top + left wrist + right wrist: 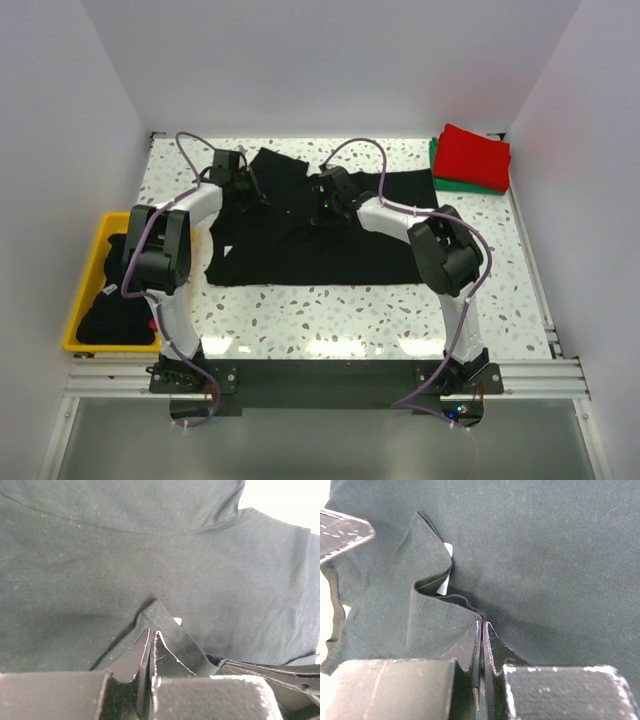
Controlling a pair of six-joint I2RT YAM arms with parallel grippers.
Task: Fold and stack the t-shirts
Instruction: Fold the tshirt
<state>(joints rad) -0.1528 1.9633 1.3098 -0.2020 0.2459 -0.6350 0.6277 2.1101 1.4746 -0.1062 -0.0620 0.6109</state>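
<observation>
A white table (pixel 330 310) flecked with dark specks fills the middle of the top view. A yellow plastic bin (pixel 88 275) sits at its left edge, long side running along the table's side, tight against the left wall. Plain white walls (pixel 330 60) close in the table at the back and on both sides. Along the near edge runs a silver metal rail (pixel 540 376), and a black plate (pixel 320 382) lies across its middle.
</observation>
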